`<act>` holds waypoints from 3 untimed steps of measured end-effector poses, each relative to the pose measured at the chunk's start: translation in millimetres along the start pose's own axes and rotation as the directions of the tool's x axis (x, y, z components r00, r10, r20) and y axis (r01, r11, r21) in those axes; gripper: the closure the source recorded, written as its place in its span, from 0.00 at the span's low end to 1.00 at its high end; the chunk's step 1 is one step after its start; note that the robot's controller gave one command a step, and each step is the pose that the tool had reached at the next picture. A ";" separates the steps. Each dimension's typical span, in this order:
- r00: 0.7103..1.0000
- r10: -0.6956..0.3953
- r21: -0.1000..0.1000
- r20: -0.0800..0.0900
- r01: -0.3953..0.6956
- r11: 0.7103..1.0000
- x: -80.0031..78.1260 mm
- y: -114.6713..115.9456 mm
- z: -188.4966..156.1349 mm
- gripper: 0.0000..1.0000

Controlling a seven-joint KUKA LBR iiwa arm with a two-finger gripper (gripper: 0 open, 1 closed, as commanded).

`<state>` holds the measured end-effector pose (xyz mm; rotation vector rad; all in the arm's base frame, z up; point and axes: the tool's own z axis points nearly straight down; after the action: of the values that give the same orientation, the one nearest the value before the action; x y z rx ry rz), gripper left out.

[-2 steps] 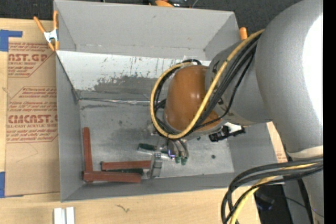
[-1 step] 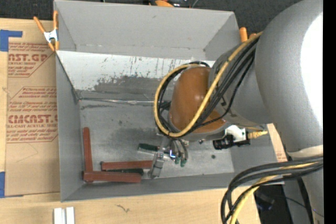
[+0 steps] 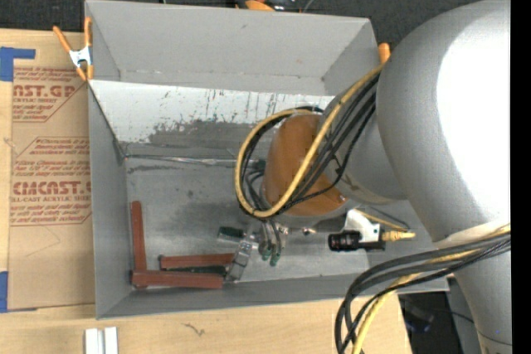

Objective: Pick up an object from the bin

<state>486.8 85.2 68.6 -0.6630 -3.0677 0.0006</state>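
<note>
You cannot see the bin's right wall or the floor next to it: the arm and its orange cover lie over them, and the arm itself runs off the right edge. Below the cover, the gripper is a small dark knot among cables (too small to read). The little grey piece just beside it, at the right end of the reddish-brown bars, is too small for you to name.
</note>
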 end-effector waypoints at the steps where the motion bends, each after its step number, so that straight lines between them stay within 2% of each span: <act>1: 1.000 0.000 0.000 0.002 0.000 1.000 0.3 -0.2 0.5 0.00; 2: 1.000 -0.001 -0.001 0.003 0.001 1.000 0.1 0.0 0.0 1.00; 3: 1.000 -0.001 -0.002 0.002 0.001 1.000 0.6 0.2 -13.3 1.00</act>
<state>486.4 85.6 81.9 -0.6626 -3.0700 -0.0011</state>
